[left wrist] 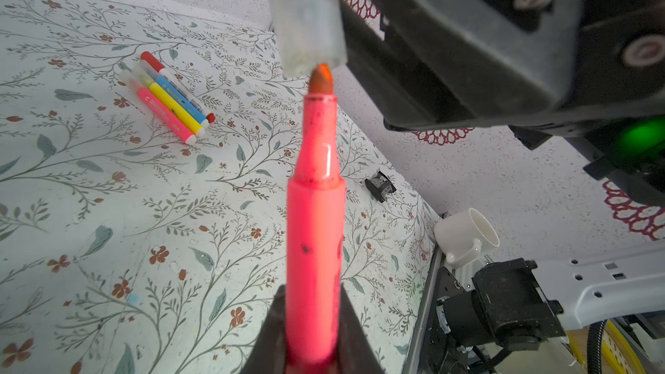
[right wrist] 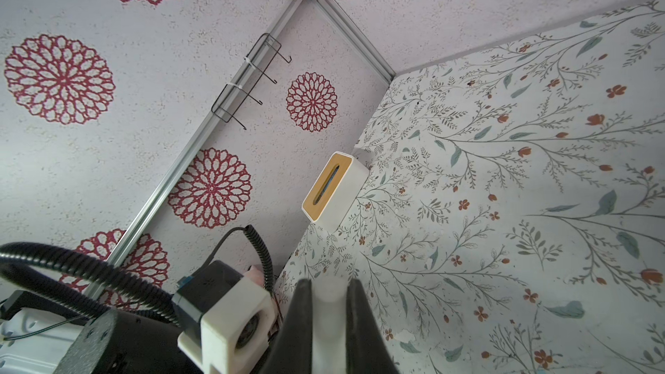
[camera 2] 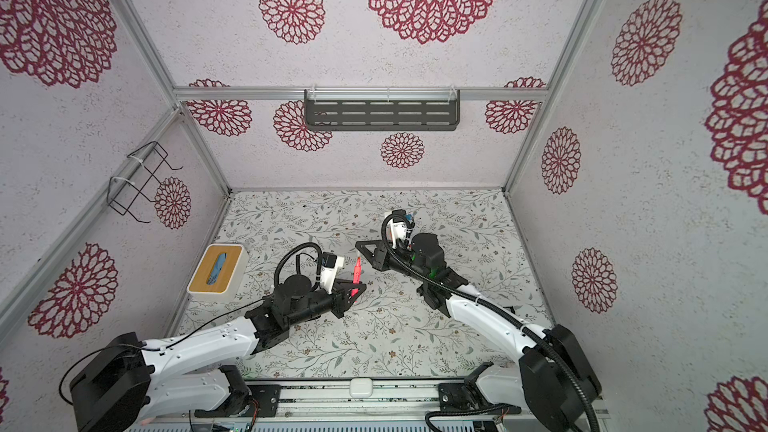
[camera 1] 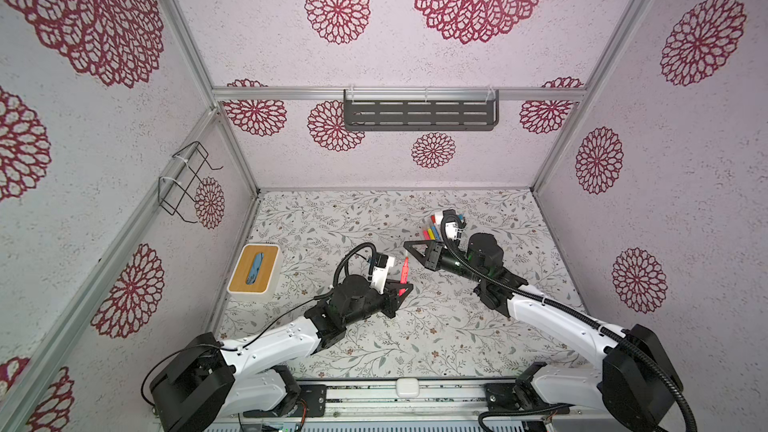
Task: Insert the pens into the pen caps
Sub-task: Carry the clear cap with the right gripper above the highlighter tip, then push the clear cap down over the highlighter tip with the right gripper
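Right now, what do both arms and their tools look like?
The left arm and right arm have white shells with black joints. The left tool and right tool are black, with triangular open-frame fingers. Black corrugated hose loops at each wrist; a green light glows on the right arm. Each wrist carries a white camera mount.

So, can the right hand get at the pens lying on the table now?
Probably not yet: the right hand is shut on a whitish cap, so it is not free; the pens lie close by.
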You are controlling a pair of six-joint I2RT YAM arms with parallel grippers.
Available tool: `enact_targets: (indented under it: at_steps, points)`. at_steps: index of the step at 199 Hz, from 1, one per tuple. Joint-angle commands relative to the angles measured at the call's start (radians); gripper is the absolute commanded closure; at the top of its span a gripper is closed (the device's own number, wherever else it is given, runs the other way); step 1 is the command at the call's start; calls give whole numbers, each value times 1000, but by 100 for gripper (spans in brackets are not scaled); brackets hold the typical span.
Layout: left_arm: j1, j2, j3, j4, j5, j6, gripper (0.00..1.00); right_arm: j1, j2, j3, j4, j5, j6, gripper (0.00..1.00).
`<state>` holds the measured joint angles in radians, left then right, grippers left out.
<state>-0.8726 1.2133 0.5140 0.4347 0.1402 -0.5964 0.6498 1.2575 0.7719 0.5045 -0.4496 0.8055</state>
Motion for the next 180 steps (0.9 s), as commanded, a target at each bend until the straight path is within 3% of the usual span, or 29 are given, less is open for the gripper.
enact_targets:
  at_steps: [1,111,136,160,180]
  points:
    - [-12,-1,24,19,-2,-3,100,8,-3,16,62,-9,-17,91]
    - [-12,-38,14,12,-20,-3,100,47,-55,-63,102,33,-50,90]
    - [-12,-41,14,8,-27,-2,100,105,-91,-52,-2,133,-138,88]
    - [-12,-47,12,9,-34,2,100,172,-133,-45,-122,269,-218,81]
    - [-12,-51,15,15,-32,4,100,201,-138,-48,-174,307,-249,75]
